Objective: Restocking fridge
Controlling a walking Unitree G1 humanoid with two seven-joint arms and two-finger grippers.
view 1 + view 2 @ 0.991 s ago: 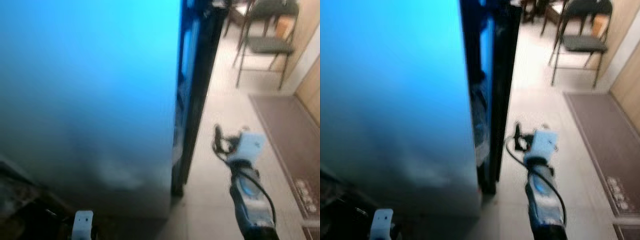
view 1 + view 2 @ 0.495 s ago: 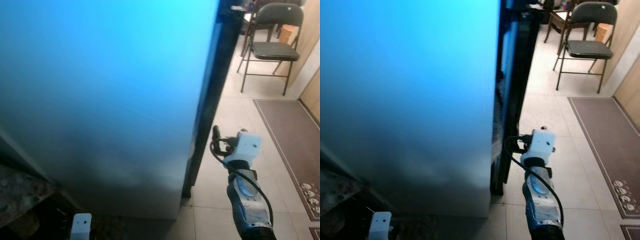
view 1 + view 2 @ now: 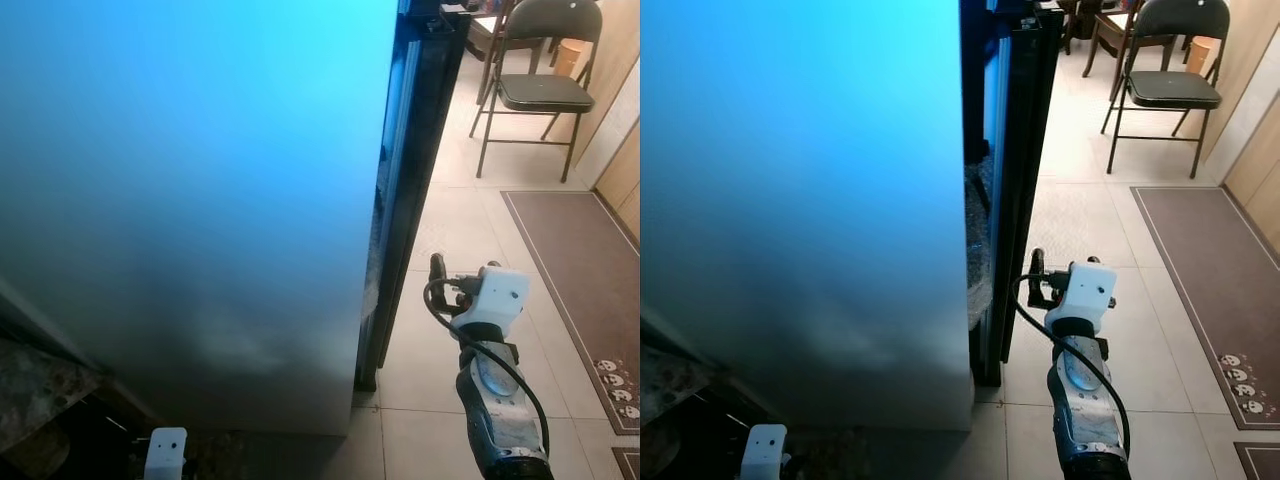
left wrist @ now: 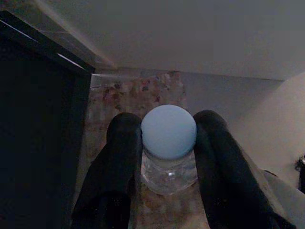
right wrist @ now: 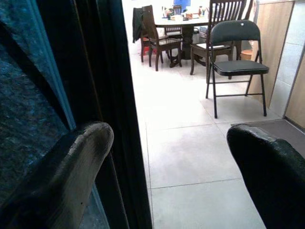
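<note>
- No text, label, brand, number or sign can be read in any view.
- The bottle (image 4: 168, 143) held between the left gripper's fingers shows a plain pale blue cap with no print, and its clear body carries no legible label.
- The mat (image 3: 1200, 275) on the floor off to the right gripper's outer side has small pale marks along its near edge, too small to read.

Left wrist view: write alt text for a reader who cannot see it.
The left end effector grips a clear bottle with a pale blue cap between its two black fingers. Behind it are a speckled stone surface and a pale panel.
</note>
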